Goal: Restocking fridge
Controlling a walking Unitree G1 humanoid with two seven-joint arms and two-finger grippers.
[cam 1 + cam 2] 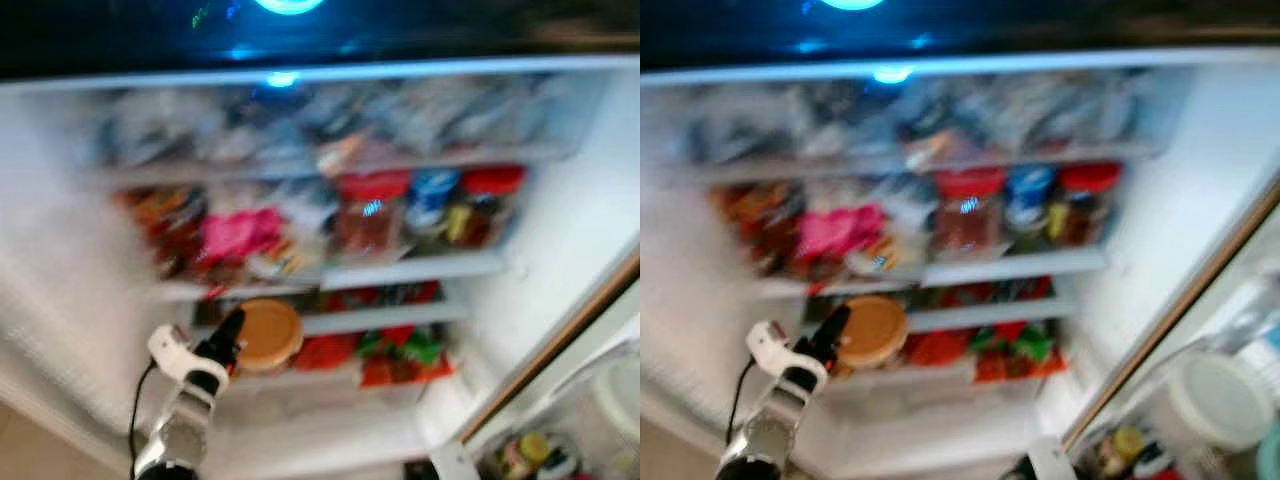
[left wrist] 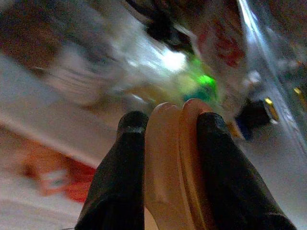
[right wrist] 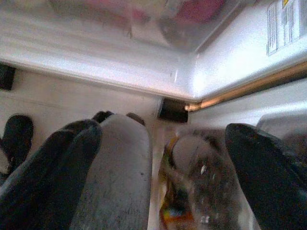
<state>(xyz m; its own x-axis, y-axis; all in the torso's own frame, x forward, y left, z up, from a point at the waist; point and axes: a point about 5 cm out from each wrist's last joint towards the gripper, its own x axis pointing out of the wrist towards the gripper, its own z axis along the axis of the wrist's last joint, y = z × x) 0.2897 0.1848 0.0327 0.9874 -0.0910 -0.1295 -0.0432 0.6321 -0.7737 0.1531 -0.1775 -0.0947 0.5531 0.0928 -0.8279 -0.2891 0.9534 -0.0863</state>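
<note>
The tan lidded container (image 1: 268,335) is already pinched in your left hand (image 1: 232,330), which reaches up from below and to the left of it; in the left wrist view the two black fingers (image 2: 122,167) press on either side of its edge, so its flat face stands roughly upright and its round side faces you. It sits at the mouth of the fridge (image 1: 560,250), just in front of the lower shelf (image 1: 400,318), at the left end of that shelf's row of red and green packets (image 1: 400,350). So the move turns on pushing it straight ahead and slightly up from the hand into the gap there; I judge the left arm is the one to finish, being the one that holds it. Above that shelf, the middle shelf (image 1: 410,268) carries red-capped jars (image 1: 372,212) and a pink packet (image 1: 238,235), and looks crowded, though blur hides the detail. Room beside the container looks tight, so ease it in without knocking the packets. Your right hand (image 3: 163,163) hangs low near the fridge's bottom edge over the floor, fingers spread apart, gripping nothing that I can make out.
</note>
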